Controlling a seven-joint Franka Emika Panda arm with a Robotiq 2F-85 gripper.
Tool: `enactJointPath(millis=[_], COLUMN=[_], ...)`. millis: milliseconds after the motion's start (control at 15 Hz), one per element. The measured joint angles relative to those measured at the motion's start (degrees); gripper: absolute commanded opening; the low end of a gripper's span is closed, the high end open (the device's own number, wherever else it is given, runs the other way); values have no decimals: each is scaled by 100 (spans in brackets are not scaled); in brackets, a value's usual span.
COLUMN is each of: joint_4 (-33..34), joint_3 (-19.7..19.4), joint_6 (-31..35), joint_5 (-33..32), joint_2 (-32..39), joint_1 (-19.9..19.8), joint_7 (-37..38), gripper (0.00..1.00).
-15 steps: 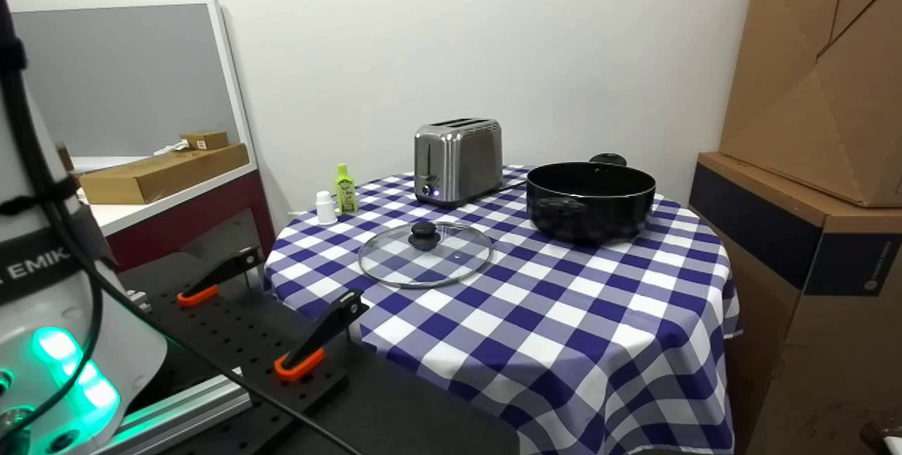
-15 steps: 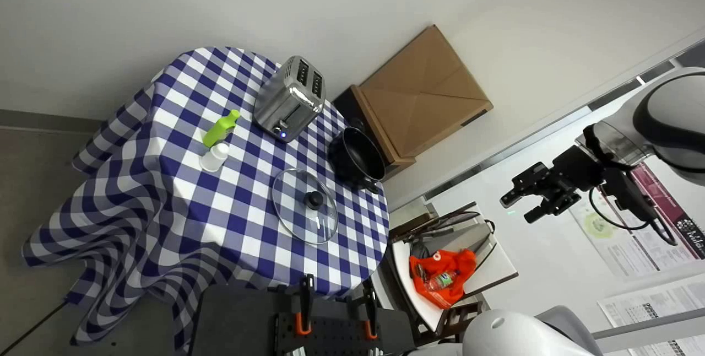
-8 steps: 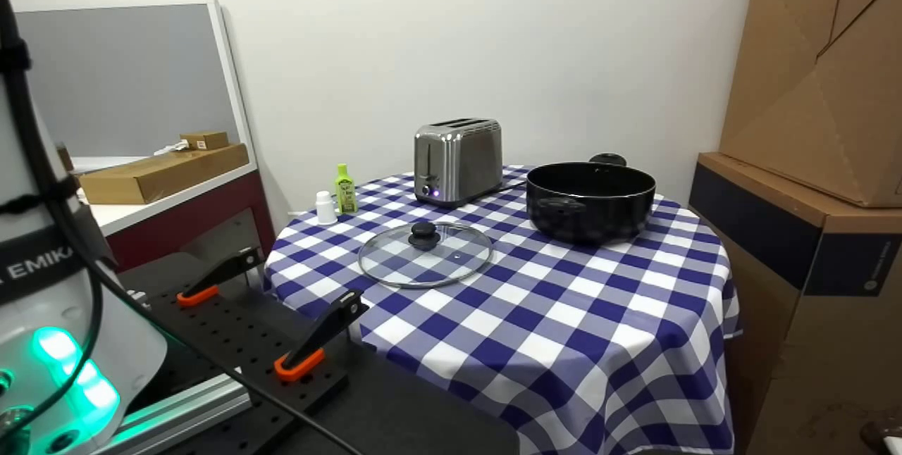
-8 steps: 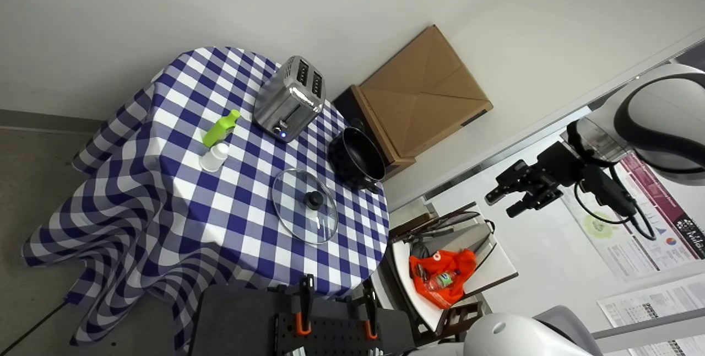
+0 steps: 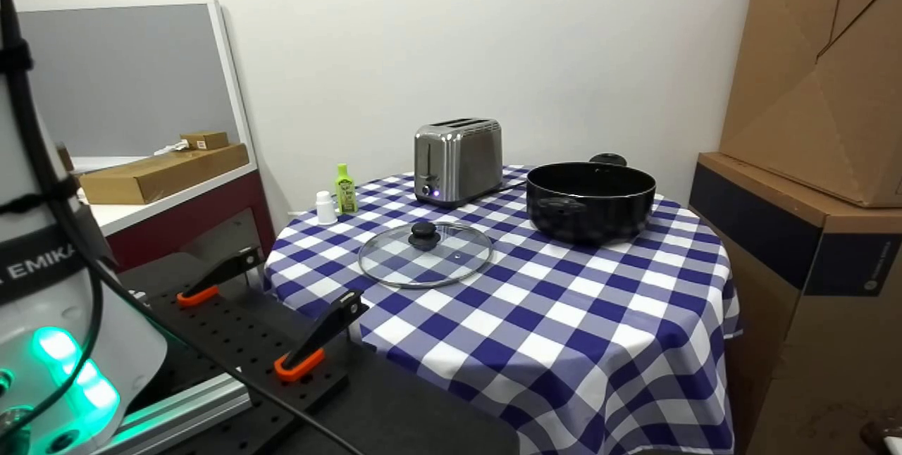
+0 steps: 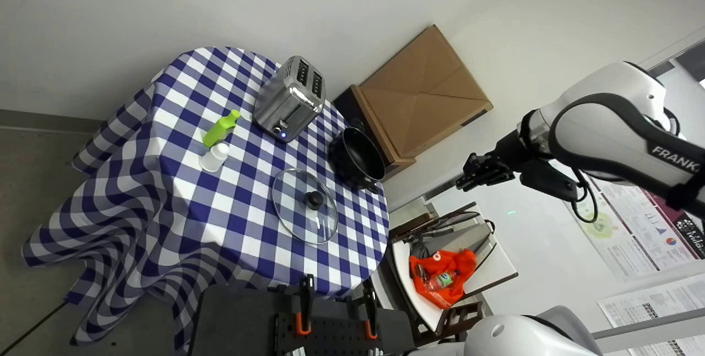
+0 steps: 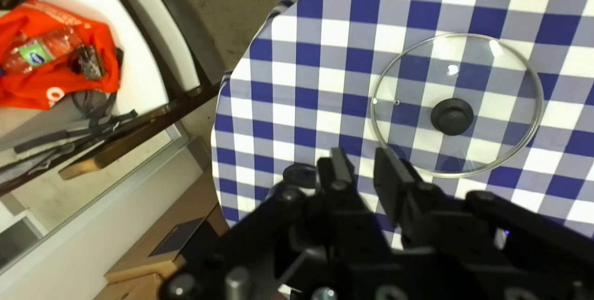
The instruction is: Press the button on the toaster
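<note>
Toaster [image 5: 458, 163] on checkered tablecloth [image 5: 557, 314], tool [image 7: 362, 157] in midair well apart from it, jaws slightly parted

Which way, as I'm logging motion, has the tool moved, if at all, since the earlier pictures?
Yes: in an exterior view, the tool has moved left and up in the picture, nearer the toaster, which stayed put.

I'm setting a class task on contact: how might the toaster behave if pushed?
The toaster would probably feel stiff, given its boxy metallic shell. Pushed endways, its long body should resist tipping. The tablecloth under it, hanging in loose folds, might shift too.
</note>
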Motion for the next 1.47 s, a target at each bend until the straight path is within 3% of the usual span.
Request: enactJointPath(millis=[467, 867, 1200, 1467], joint_4=[-380, -331, 49, 522], joint_3=[255, 865, 1391, 1514], joint_6=[2324, 3843, 4251, 4229], joint_5=[-1098, -2432, -3987, -4526], joint_2=[1222, 2665, 3616, 4367], joint_1=[-334, -622, -938, -958], joint_7=[400, 1376, 2821, 3582], gripper=[0, 0, 0, 1])
